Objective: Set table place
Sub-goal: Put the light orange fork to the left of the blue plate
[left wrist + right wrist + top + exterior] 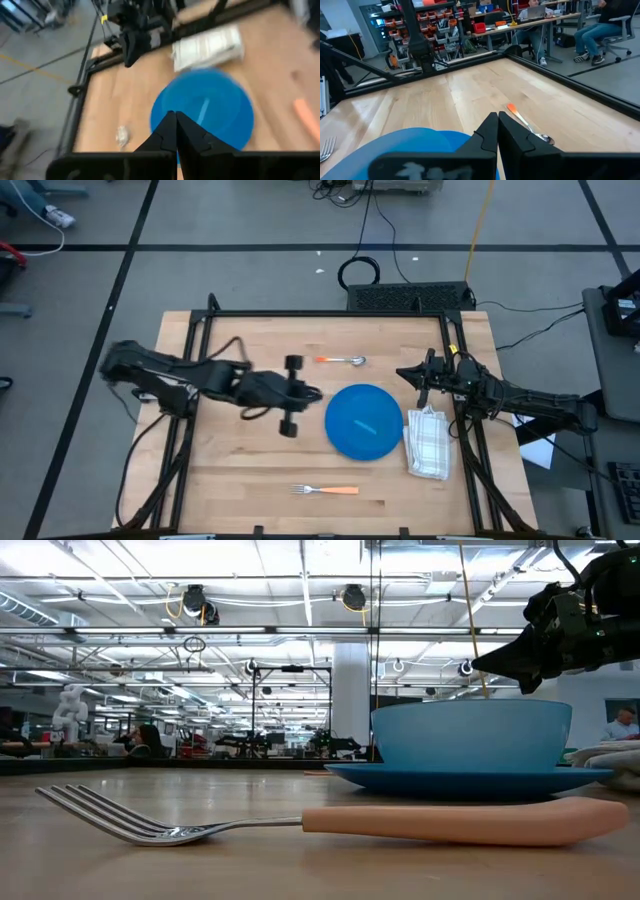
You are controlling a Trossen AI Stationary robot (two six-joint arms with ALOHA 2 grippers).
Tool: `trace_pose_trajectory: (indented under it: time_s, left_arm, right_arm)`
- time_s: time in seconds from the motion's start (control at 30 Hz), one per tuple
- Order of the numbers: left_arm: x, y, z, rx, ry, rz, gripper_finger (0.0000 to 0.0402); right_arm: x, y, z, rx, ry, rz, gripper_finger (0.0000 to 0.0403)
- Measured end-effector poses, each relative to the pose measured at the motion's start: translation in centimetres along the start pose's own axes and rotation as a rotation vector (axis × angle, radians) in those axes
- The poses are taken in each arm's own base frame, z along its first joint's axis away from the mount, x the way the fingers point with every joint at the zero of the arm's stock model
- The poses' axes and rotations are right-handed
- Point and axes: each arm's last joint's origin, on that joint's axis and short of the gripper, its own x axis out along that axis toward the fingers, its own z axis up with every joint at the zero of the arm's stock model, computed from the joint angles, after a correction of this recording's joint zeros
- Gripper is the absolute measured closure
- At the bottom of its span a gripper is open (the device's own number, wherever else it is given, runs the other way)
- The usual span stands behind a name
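Plate [365,421] holds a bowl [470,734], with napkin [430,442] just beside

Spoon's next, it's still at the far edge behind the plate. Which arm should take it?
Probably the left. Its gripper hangs closed just left of the blue plate, with bare table to the spoon. The right gripper, also closed, sits by the napkin, slightly farther off.

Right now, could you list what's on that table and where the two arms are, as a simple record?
table: light wood, black frame
plate: blue, near the middle
fork: orange handle, near edge
spoon: orange handle, far side
napkin: folded, right of plate
left gripper: jaws shut, beside plate
right gripper: jaws shut, above the table
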Motion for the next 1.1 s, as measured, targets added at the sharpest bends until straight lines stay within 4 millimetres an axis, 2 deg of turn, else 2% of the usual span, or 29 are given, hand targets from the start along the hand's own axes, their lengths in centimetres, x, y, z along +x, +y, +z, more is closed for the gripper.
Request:
trace_pose_trajectory:
  time_s: [0.1, 0.23, 0.33, 0.47, 0.63, 0.8, 0.9, 1.03, 1.1]
  left_arm:
    - [-0.2, 0.0, -3.8, -0.111, -0.180, -0.016, 0.0401]
    - [0.7, -0.9, -9.2, -0.226, -0.361, -0.002, 0.0401]
    - [0.3, -1.5, -12.5, -0.224, -0.418, 0.047, 0.0401]
    - [-1.7, -1.4, -15.9, -0.239, -0.409, 0.163, 0.0401]
    - [-5.3, -0.9, -17.5, -0.251, -0.497, 0.197, 0.0401]
    - [-8.0, -0.2, -18.2, -0.257, -0.492, 0.278, 0.0401]
    - [-8.3, -0.2, -18.7, -0.260, -0.451, 0.262, 0.0401]
    - [-7.8, -0.6, -19.9, -0.284, -0.318, 0.269, 0.0401]
    - [-7.5, -1.0, -20.5, -0.290, -0.320, 0.272, 0.0401]
  right_arm:
    - [0.0, 0.0, 0.0, 0.000, -0.004, 0.001, 0.0403]
    - [0.0, 0.0, 0.1, 0.000, -0.010, 0.001, 0.0403]
    - [0.0, 0.0, 0.1, 0.000, -0.015, 0.002, 0.0403]
    - [0.0, 0.0, 0.2, -0.001, -0.021, 0.004, 0.0403]
    - [0.0, 0.1, 0.4, -0.001, -0.036, 0.006, 0.0403]
    - [0.0, 0.1, 0.5, -0.002, -0.052, 0.009, 0.0403]
    - [0.0, 0.1, 0.5, -0.002, -0.054, 0.009, 0.0403]
    - [0.0, 0.1, 0.5, -0.002, -0.055, 0.009, 0.0403]
    - [0.0, 0.1, 0.5, -0.002, -0.055, 0.009, 0.0403]
